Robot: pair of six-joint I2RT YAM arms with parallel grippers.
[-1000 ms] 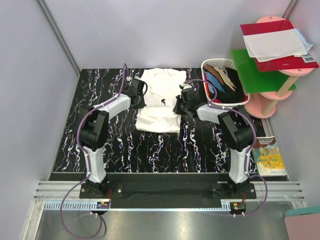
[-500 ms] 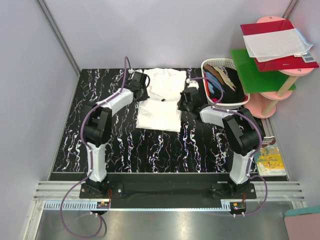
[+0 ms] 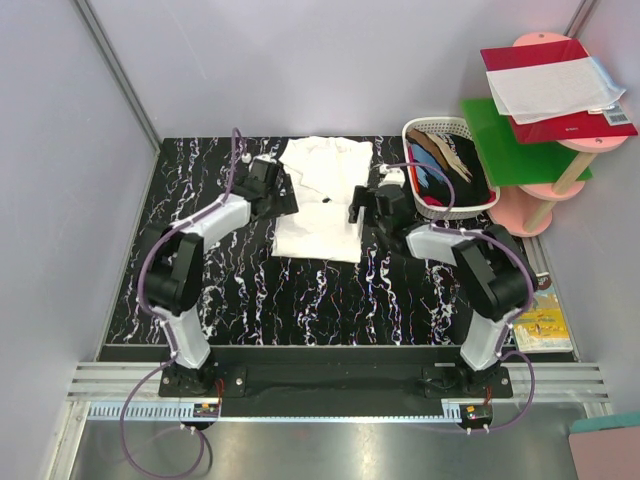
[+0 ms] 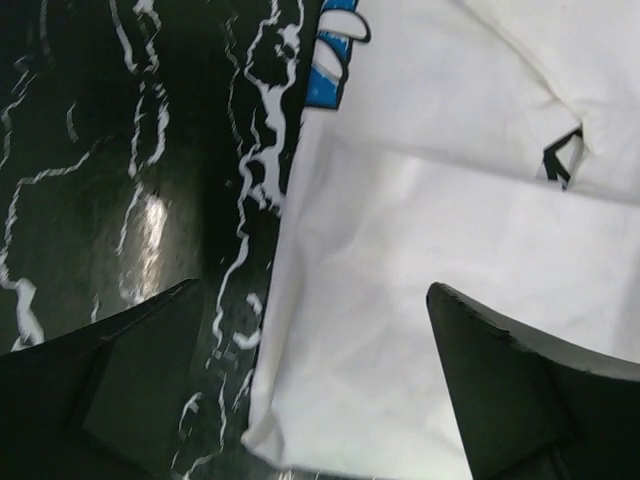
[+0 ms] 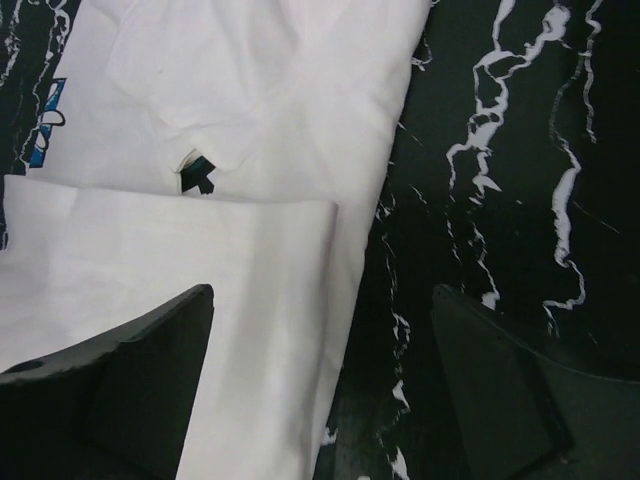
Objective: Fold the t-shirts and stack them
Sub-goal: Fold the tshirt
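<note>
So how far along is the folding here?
Done: the white t-shirt lies partly folded, one layer doubled over. In hand: nothing; left fingers and right fingers stand open beside it. Left: finishing this fold, then the t-shirts heaped in the white basket; no stack yet.

Folded t-shirt on table, far centre, between left gripper and right gripper; basket holding other t-shirts, far right.

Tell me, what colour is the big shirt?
The shirt is white, with a bit of blue print at one edge; clearest in the left wrist view.
</note>
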